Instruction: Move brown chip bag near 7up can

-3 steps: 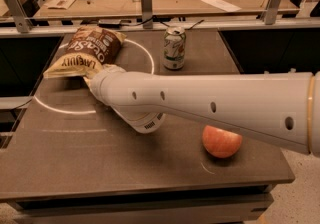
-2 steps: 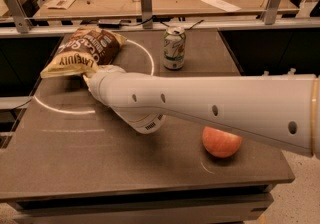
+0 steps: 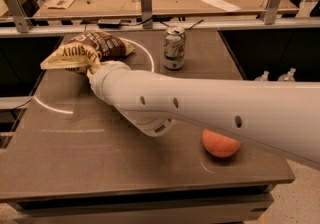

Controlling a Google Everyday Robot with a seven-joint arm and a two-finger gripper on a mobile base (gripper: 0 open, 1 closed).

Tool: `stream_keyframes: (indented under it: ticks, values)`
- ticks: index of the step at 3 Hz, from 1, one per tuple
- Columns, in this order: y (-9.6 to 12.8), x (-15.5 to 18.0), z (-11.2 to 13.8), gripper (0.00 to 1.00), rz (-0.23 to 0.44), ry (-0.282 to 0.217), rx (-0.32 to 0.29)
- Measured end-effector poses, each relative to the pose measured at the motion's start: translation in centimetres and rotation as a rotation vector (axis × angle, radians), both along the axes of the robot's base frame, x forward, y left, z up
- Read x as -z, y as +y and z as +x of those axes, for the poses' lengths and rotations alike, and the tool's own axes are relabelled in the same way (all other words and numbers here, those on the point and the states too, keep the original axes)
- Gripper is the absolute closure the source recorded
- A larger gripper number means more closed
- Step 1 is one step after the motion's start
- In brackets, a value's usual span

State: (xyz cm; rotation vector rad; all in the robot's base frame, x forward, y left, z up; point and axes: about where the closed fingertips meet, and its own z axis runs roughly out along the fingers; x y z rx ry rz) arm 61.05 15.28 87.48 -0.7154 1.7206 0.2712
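1. Bench point(image 3: 75, 163): dark, flat top carrying all the listed items, with a white ring marking point(image 3: 47, 108) drawn on its left half.
2. Brown chip bag point(image 3: 85, 49): in the far left corner of the bench, lying tilted. The tan lettered band points to the left edge and the dark brown part toward the far edge.
3. 7up can point(image 3: 174, 47): upright near the middle of the far edge, to the right of the bag and apart from it.
4. Apple point(image 3: 220, 143): round and reddish, toward the near right corner, well apart from the can.
5. Arm point(image 3: 210, 110): white tube reaching in from the right edge across the bench to the bag.
6. Claw point(image 3: 91, 72): at the arm's tip, against the bag's near side and mostly hidden by the arm. Open or closed: closed.
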Motion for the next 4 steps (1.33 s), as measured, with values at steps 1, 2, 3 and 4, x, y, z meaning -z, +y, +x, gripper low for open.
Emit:
stream_keyframes:
  ticks: [1, 2, 3, 4]
  values:
    - [-1.2, -0.2, -1.9, 1.00, -0.086, -0.032, 0.059]
    - [-3.4, -0.7, -3.1, 1.00, -0.191, -0.071, 0.178]
    - [-5.9, -1.0, -3.9, 1.00, -0.261, -0.068, 0.305]
    - [-8.2, -1.3, -4.6, 1.00, -0.305, -0.062, 0.393]
